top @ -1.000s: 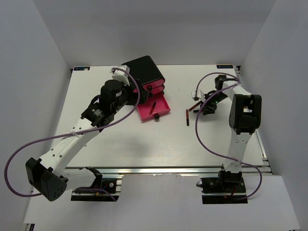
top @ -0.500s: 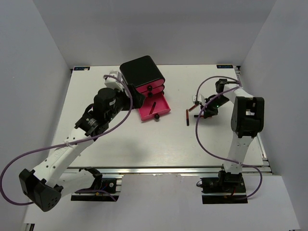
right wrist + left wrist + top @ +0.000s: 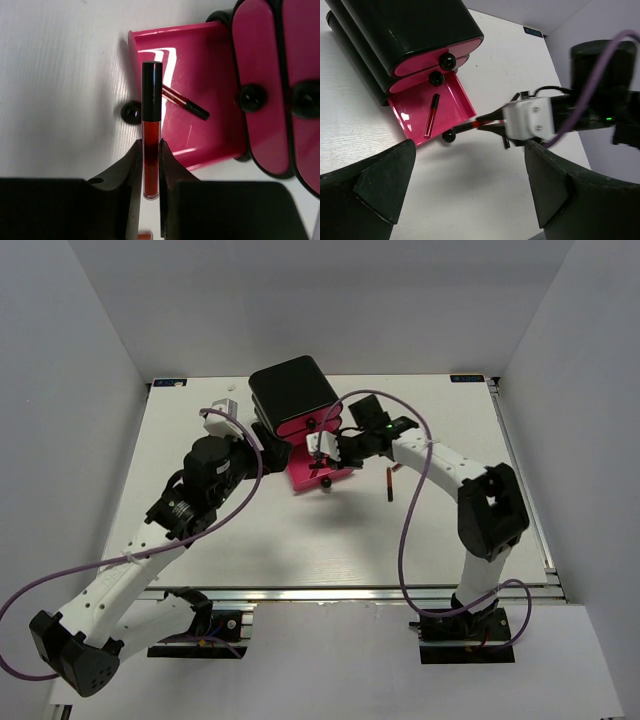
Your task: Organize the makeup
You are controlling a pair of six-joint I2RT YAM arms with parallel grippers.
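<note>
Over the open pink drawer (image 3: 210, 55), pinches a dark-red lip stick (image 3: 151, 130) in the right claw (image 3: 151, 165); holds the left claw (image 3: 469, 150) spread wide, fingers (image 3: 375, 185) partly cropped.

Readable text: none in any view.
Corner stickers (image 3: 170, 383) on the bench (image 3: 250, 540): one far left of the black box (image 3: 292, 388), one far right (image 3: 467, 377); print too small to read.
Lip stick (image 3: 182, 101) in the box's open drawer (image 3: 210, 135): faint marks on the barrel, illegible.
</note>
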